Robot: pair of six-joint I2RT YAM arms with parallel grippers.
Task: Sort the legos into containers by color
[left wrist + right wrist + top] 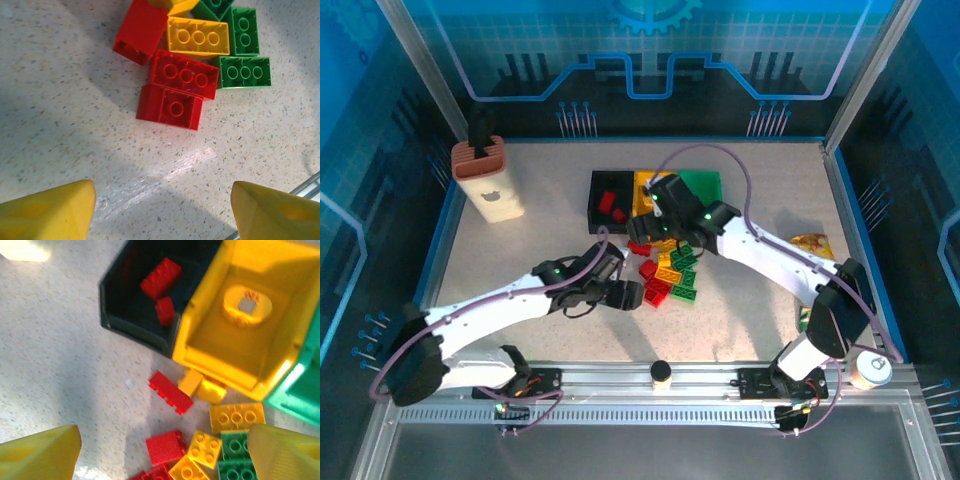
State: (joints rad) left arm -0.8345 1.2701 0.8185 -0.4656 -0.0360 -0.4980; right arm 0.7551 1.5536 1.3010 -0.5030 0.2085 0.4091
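Legos (185, 75) sit heaped near left gripper (162, 200) and right gripper (162, 445), both spread wide, empty.

From above, the right arm (760, 245) hides most of the yellow bin (643, 192). The right wrist view is blurred: its edge cuts the green bin (300, 395), and a round yellow piece (247, 305) inside the yellow bin is perhaps a brick.
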